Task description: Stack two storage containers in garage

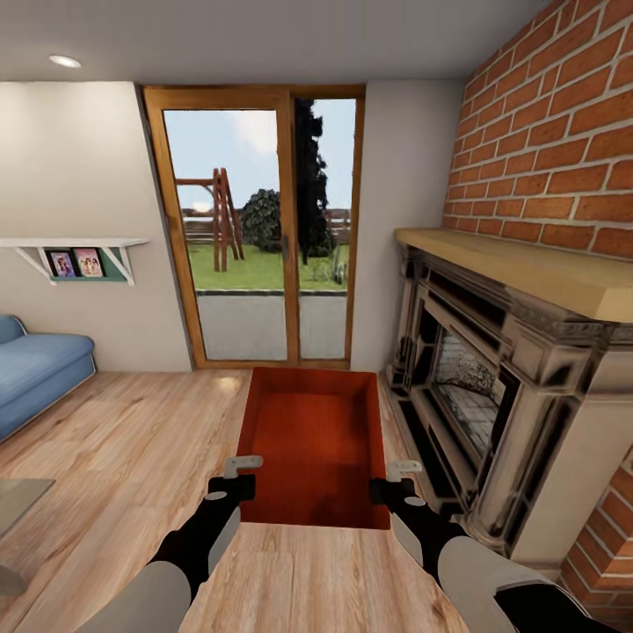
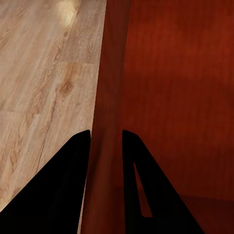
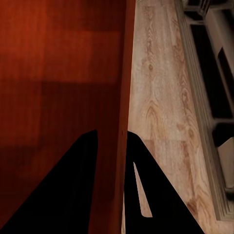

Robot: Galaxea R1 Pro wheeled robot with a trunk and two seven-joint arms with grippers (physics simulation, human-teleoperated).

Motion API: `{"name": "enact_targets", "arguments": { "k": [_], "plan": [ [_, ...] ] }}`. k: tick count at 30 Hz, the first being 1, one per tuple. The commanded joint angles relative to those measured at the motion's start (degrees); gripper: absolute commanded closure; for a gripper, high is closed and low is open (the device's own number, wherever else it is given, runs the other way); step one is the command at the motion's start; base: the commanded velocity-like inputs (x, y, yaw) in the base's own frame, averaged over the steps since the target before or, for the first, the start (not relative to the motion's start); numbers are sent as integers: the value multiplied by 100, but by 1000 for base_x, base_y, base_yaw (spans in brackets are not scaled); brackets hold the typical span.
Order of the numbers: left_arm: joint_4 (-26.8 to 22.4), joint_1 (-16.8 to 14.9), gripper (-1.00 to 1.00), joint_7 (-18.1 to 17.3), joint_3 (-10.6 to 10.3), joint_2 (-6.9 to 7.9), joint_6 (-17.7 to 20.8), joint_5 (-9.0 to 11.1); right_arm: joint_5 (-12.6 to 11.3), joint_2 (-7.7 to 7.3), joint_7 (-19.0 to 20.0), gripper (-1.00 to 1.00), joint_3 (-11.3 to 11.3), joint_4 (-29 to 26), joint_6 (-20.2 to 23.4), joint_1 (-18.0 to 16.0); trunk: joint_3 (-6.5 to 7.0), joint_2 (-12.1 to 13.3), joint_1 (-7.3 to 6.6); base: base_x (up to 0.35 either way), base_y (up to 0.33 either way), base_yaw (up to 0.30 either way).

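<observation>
the left gripper (image 1: 230, 482) pinches the left wall of the orange-red bin (image 1: 308, 444), one finger inside and one outside. the right gripper (image 1: 393, 484) pinches the right wall the same way. the bin is open on top and sits in front of the robot over the light wood floor (image 1: 132, 440). on the right is the fireplace (image 1: 492, 378) under a brick wall (image 1: 554, 149). on the left is a blue sofa (image 1: 35, 369). far back are glass doors (image 1: 264, 237)

Wood-plank floor (image 1: 132, 440) w/ blue sofa (image 1: 35, 369) (far left).
</observation>
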Motion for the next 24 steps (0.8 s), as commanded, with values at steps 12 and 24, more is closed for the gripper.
{"name": "enact_targets", "arguments": {
  "k": [12,24],
  "plan": [
    [8,2,100,231,-21,12,47,2,9,-71,-304,100,-35,-42,-215,-11,-8,-8,1,0,0,0],
    [11,2,100,231,-21,10,48,2,7,-54,-296,100,-35,-33,-214,-11,-8,-8,1,0,0,0]
  ]
}}
